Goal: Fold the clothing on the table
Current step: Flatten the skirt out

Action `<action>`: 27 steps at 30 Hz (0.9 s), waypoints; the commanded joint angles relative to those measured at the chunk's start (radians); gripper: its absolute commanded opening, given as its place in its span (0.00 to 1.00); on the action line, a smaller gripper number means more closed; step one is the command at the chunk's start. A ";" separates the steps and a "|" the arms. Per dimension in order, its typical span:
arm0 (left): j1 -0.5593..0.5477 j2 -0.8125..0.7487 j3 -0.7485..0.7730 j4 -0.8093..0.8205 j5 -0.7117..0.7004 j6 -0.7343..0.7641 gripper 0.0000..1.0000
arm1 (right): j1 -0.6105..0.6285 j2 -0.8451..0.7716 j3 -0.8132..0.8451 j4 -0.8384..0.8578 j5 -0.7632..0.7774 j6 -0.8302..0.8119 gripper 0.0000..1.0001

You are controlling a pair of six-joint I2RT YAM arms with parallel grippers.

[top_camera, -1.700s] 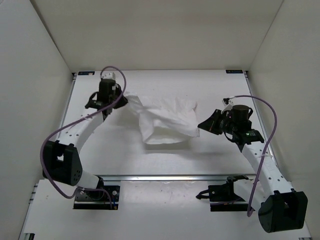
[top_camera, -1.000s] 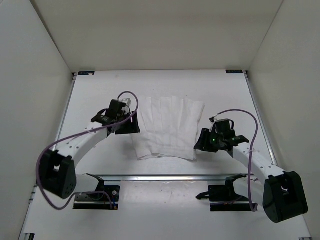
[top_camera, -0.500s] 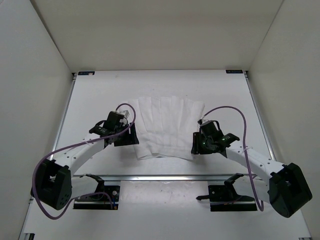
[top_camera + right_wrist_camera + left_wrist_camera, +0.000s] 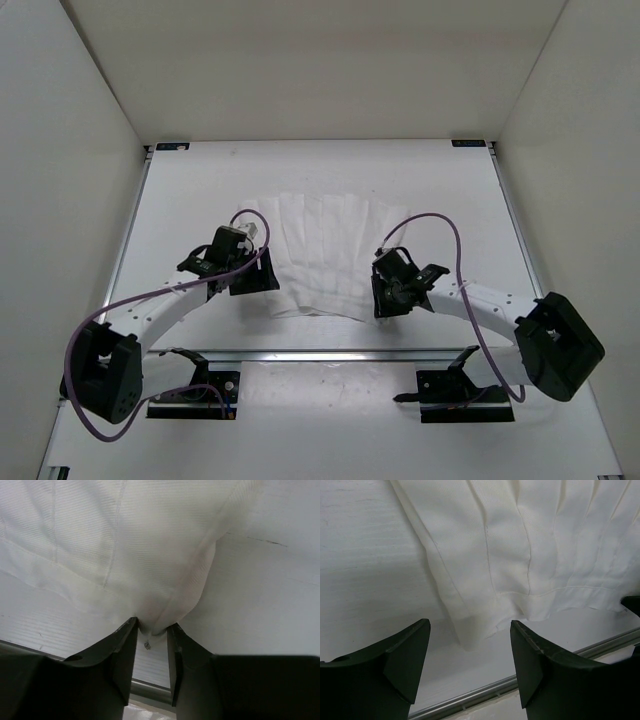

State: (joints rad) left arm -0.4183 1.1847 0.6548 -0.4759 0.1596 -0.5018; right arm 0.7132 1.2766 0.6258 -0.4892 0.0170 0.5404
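The white pleated clothing (image 4: 320, 250) lies fanned out flat in the middle of the table (image 4: 450, 190). My left gripper (image 4: 262, 280) sits at its near left corner. In the left wrist view that gripper (image 4: 470, 647) is open, with the hem corner (image 4: 470, 630) lying just beyond the black fingertips (image 4: 407, 655), untouched. My right gripper (image 4: 385, 298) is at the near right corner. In the right wrist view it (image 4: 152, 627) is shut on a bunched fold of the clothing (image 4: 160, 607), with a small tag dangling below the pinch.
A metal rail (image 4: 330, 353) runs along the table's near edge just on the near side of both grippers, also seen as the rail (image 4: 520, 680) in the left wrist view. White walls (image 4: 80, 120) enclose the table on three sides. Purple cables (image 4: 440, 225) loop above each arm.
The right gripper has slid left along the near hem and its jaws have widened slightly at the corner. The clothing has fanned out wider to the left. The left gripper has moved lower and opened.
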 commanded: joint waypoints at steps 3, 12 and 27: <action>-0.017 -0.031 -0.026 0.046 0.026 -0.030 0.76 | 0.034 0.024 0.046 0.004 0.043 0.036 0.11; -0.112 0.019 -0.050 0.060 0.005 -0.058 0.77 | -0.040 -0.063 0.019 0.055 -0.057 0.021 0.00; -0.169 0.026 -0.110 0.014 -0.087 -0.098 0.69 | -0.112 -0.144 -0.014 0.086 -0.111 -0.013 0.00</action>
State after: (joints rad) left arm -0.5747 1.2270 0.5560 -0.4503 0.1123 -0.5838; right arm 0.6155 1.1599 0.6155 -0.4469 -0.0780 0.5449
